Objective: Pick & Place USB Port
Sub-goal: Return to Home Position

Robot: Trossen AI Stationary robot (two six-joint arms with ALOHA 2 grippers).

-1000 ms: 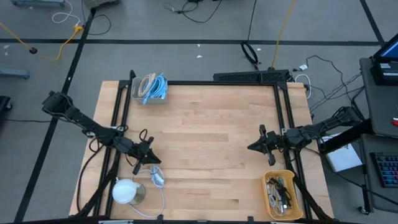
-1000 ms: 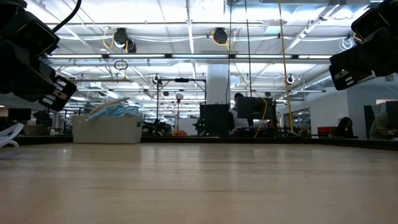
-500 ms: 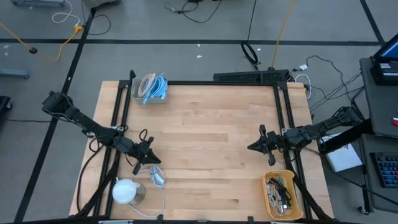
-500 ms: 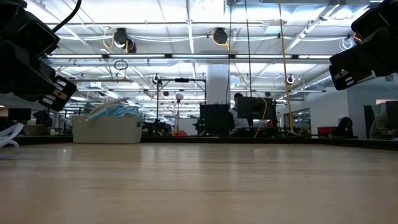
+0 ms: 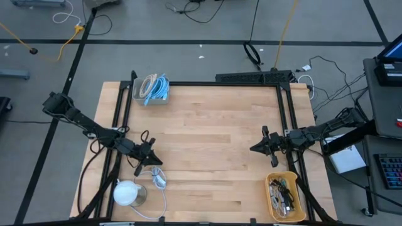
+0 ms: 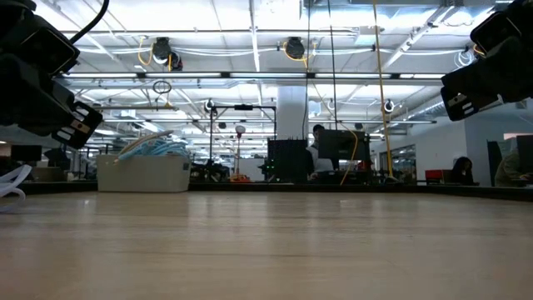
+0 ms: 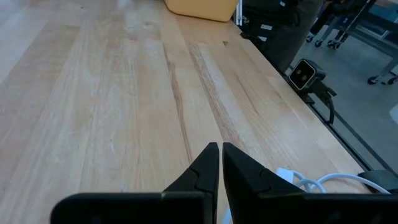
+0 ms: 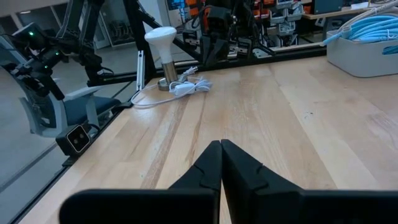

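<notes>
No writing on the bins or the arms is large enough to read.

The right gripper (image 5: 252,149) hangs over the table (image 5: 213,132) near the yellow bin (image 5: 282,174), just beyond the bin's rim toward the table's middle. Its arm reaches in level from the same table edge that the yellow bin sits against. The right wrist view shows its fingers (image 8: 211,163) pressed together with nothing between them. The left gripper (image 5: 157,162) hangs well apart from the yellow bin, across the width of the table. Its arm slants in from the opposite edge, and its two fingers (image 7: 208,163) also meet, empty.

The yellow bin holds a tangle of black cables (image 5: 284,198). The gray bin (image 5: 151,102), with blue and beige cables coiled in it, stands at the corner diagonally opposite the yellow bin. A white lamp (image 5: 125,193) and a white cable (image 5: 158,181) lie along the same table edge as the yellow bin, at the other corner, close under the left gripper.

The table is pale wood planks in a black frame. Around it is grey floor crossed by dark tape lines and loose cords. The low view looks into a large hall with rows of ceiling lights and a white pillar (image 6: 291,125)
</notes>
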